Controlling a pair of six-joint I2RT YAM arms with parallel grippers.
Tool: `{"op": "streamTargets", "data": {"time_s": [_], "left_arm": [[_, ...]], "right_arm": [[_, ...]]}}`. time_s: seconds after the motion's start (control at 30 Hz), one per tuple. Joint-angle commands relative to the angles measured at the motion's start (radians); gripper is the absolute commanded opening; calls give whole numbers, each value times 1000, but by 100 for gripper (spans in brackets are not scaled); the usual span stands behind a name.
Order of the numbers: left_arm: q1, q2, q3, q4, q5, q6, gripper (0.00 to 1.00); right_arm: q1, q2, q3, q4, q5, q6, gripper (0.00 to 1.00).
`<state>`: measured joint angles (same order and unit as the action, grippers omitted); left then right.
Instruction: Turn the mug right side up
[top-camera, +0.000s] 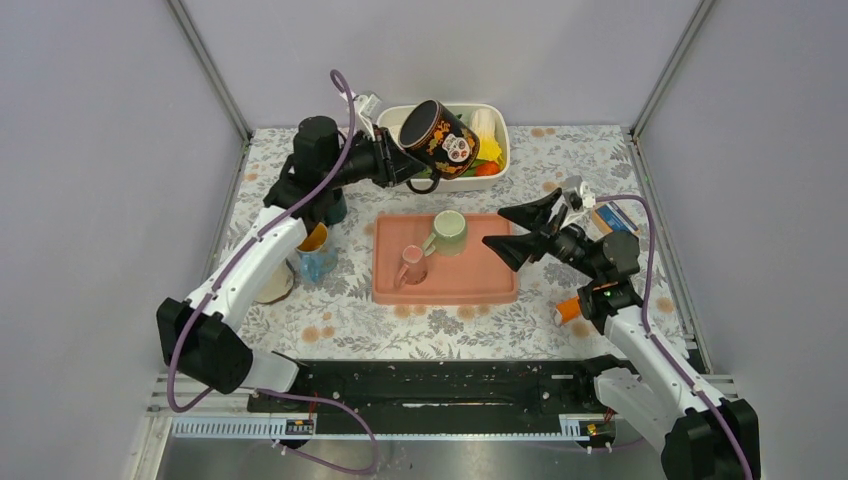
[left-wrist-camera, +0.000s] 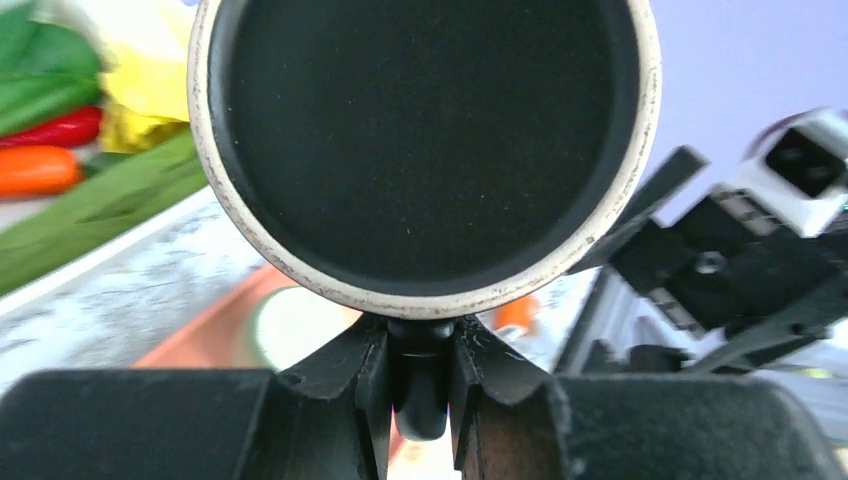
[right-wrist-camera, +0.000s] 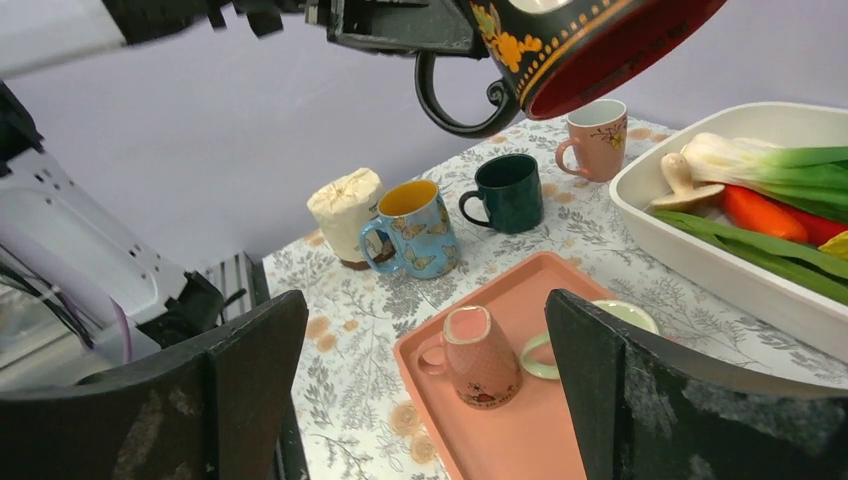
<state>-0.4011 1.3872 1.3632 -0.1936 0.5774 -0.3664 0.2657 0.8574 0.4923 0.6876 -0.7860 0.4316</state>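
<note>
My left gripper (top-camera: 405, 165) is shut on the handle of a black mug (top-camera: 440, 135) with orange flowers and holds it in the air over the near edge of the white bin (top-camera: 500, 160). The mug is tilted. Its black base (left-wrist-camera: 420, 150) faces the left wrist camera, and its red inside (right-wrist-camera: 620, 50) faces down and right. The handle (left-wrist-camera: 420, 385) sits between the fingers. My right gripper (top-camera: 515, 232) is open and empty at the right end of the salmon tray (top-camera: 470, 290), apart from the mug.
On the tray a pink mug (top-camera: 411, 265) stands upside down beside a green mug (top-camera: 447, 232). The bin holds vegetables (right-wrist-camera: 770, 200). A blue butterfly mug (right-wrist-camera: 418, 230), a dark green mug (right-wrist-camera: 510, 190) and another pink mug (right-wrist-camera: 597, 138) stand left of the tray. An orange object (top-camera: 568, 308) lies near the right arm.
</note>
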Motion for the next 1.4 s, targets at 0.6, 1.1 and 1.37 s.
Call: {"op": "streamTargets", "data": {"time_s": [0.6,1.1,1.37], "left_arm": [[16,67,-405,1535,157,-917,0],[-4,98,-527,1619,95,-863,0],[-30,109,-531,1634,94,-873,0]], "right_arm": [[111,281,31,360,220,542,99],[190,471,155,492,244,649,90],[212,564,182,583,251,712,84]]}}
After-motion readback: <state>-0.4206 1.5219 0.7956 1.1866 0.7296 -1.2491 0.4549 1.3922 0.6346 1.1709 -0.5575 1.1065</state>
